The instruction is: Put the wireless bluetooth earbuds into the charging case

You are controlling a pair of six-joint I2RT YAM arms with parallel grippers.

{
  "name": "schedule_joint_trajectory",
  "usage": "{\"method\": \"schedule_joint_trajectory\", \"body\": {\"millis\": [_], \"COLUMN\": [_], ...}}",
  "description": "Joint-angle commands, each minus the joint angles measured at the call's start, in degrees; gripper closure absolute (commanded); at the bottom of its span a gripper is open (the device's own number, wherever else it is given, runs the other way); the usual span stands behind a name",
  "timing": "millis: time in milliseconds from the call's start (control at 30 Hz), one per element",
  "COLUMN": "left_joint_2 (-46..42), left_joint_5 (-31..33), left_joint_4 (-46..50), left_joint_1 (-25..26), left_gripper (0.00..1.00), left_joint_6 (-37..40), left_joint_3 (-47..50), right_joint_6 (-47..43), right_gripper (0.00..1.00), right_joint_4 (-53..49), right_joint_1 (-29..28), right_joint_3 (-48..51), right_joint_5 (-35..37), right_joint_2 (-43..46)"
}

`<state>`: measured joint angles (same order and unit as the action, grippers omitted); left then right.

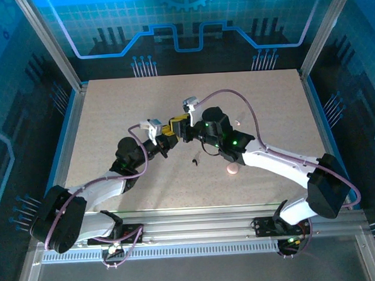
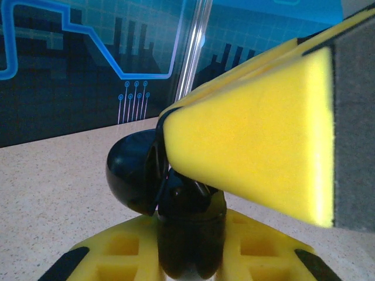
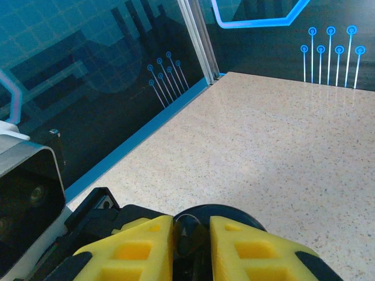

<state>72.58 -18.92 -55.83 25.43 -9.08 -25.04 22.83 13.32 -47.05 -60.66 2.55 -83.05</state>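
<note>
One earbud (image 1: 193,160), a tiny black piece whose long axis is too small to resolve, lies on open table (image 1: 111,119) just near of both end effectors, while the left end effector (image 2: 179,187) clamps the glossy black charging case (image 2: 132,175) and the grip state of the right end effector (image 3: 191,234) cannot be determined.

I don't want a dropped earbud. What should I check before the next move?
1. Left gripper clamped on case: ok.
2. Lid open: ok, it looks swung aside.
3. Right gripper holding an earbud: cannot tell; something dark sits between its fingers.
4. Right gripper close to case: ok.
5. Loose earbud in case: not ok, it lies on the table.
</note>
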Motion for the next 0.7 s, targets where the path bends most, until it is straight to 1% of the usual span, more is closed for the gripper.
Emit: {"method": "schedule_joint_trajectory", "body": {"millis": [0, 233, 667], "left_joint_2": [0.5, -0.1, -2.5], "left_joint_5": [2.1, 2.6, 3.0], "left_joint_4": [-5.4, -4.7, -1.2], "left_joint_1": [0.3, 0.3, 0.3], "left_gripper": [0.92, 0.92, 0.92], "left_joint_6": [-0.5, 0.4, 2.9], "left_joint_3": [-3.0, -2.9, -3.0], "right_joint_6": [-1.4, -0.9, 0.1], "right_gripper": [0.77, 0.77, 0.74], "right_joint_4": [-2.9, -3.6, -2.7], "right_joint_1": [-1.2, -1.6, -1.7], "right_joint_3": [1.7, 2.0, 2.1], "right_joint_5": [1.6, 2.2, 2.1], "right_joint_2": [1.1, 1.3, 1.0]}}
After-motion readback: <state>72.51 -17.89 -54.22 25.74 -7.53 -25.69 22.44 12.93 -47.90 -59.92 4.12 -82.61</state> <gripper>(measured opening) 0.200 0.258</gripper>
